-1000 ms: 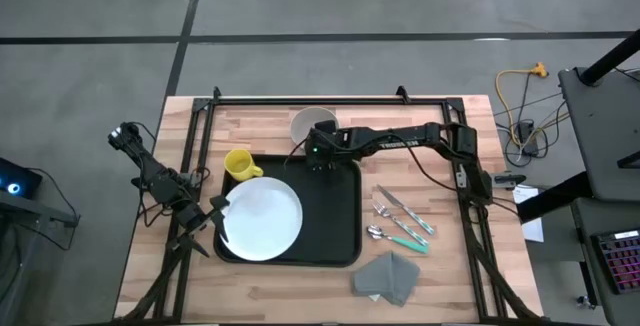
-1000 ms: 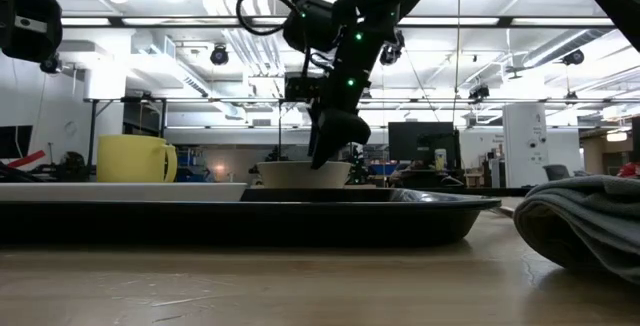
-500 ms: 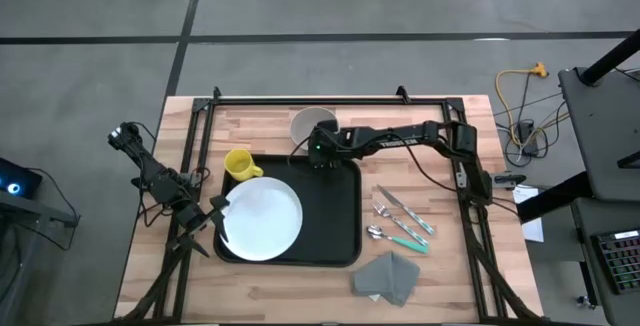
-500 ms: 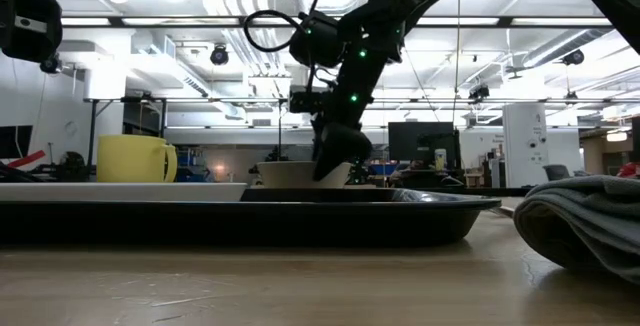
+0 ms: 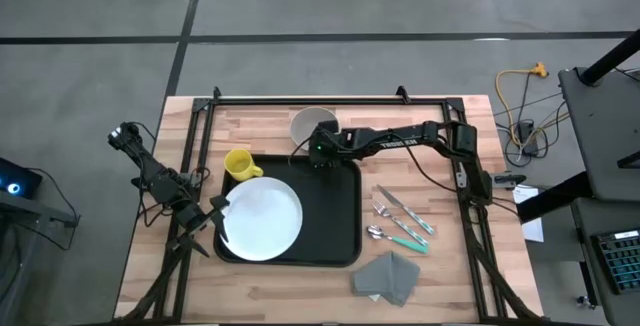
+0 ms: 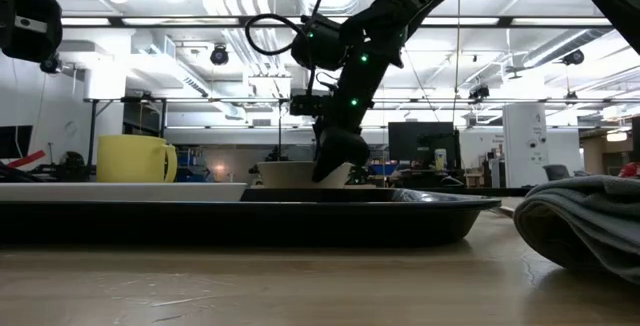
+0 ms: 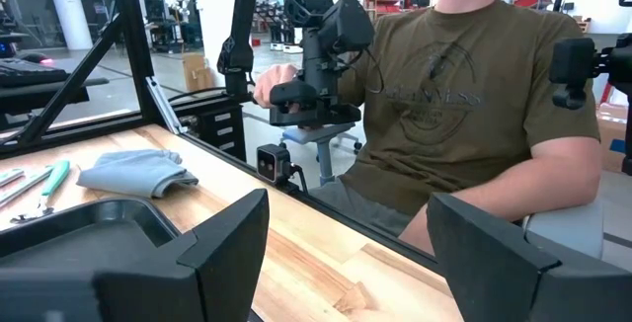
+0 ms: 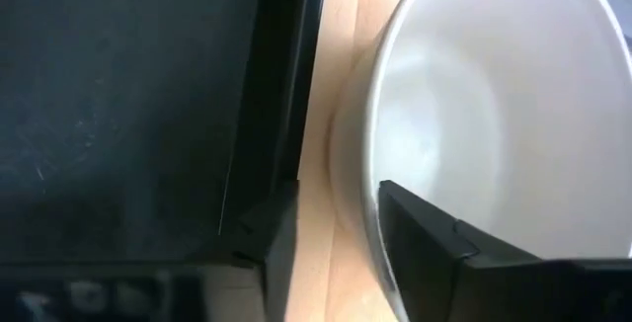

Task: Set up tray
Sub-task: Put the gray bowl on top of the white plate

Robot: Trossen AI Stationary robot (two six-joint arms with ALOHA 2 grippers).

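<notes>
High view looked straight down on the wooden table [image 5: 420, 266], where the tray [image 5: 335, 211] lay near the middle, holding a white plate [image 5: 262, 221] on its left part. A yellow mug [image 5: 238, 163] stood in the tray's far left corner, and a white bowl [image 5: 308, 124] sat on the wood just beyond the tray's far edge. The right gripper [image 5: 318, 152] had reached across to that bowl; in the right wrist view its fingers [image 8: 434, 248] straddled the bowl's near wall, one inside the bowl and one outside between bowl and tray, with gaps showing, so they were not pressed onto the rim. The low view showed the same gripper tip down at the bowl. The left gripper [image 5: 215, 214] waited at the tray's left edge by the plate, its fingers spread wide. Right of the tray lay cutlery [image 5: 400, 221] and a folded grey napkin [image 5: 388, 277]. A seated person [image 7: 464, 95] showed beyond the table.
</notes>
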